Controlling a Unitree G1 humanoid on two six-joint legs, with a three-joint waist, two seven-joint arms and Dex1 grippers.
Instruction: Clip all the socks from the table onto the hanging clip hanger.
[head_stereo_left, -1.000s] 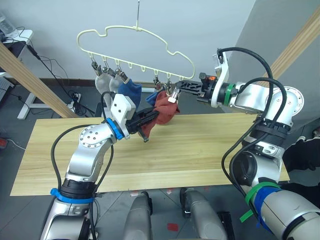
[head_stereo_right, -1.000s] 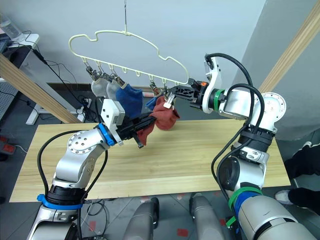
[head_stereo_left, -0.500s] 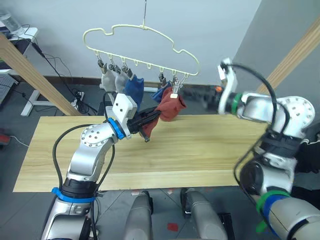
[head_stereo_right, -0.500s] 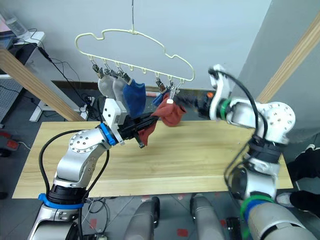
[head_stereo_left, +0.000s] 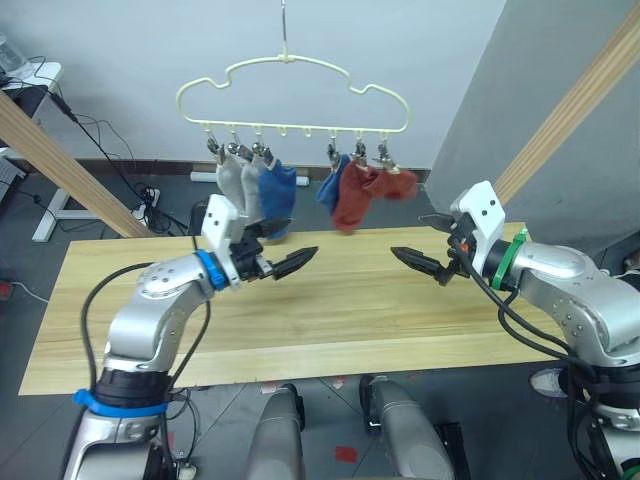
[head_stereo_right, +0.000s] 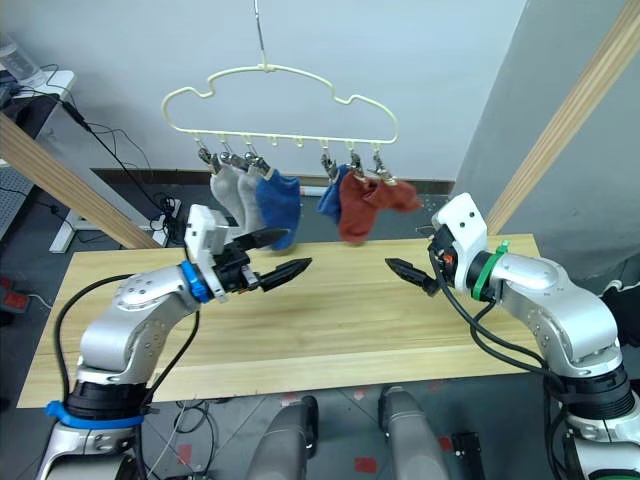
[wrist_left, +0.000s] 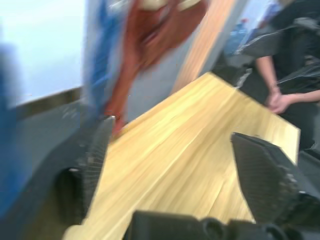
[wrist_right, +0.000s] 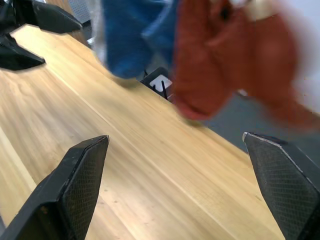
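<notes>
— Hanging where, and pointed which way? 
— Six socks (head_stereo_left: 352, 196) are clipped along the clip hanger (head_stereo_left: 293, 95) above the table (head_stereo_left: 330, 300), long axes downward except the rightmost, which sticks out sideways.
— And the claws?
— Left gripper (head_stereo_left: 283, 249) and right gripper (head_stereo_left: 425, 245) are held level, facing each other, spread wide, nothing gripped.

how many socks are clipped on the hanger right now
6, all on the pale-yellow cloud-shaped wire clip hanger: two light grey socks and one blue sock at the left, then one blue sock and two rust-red socks at the right.
</notes>
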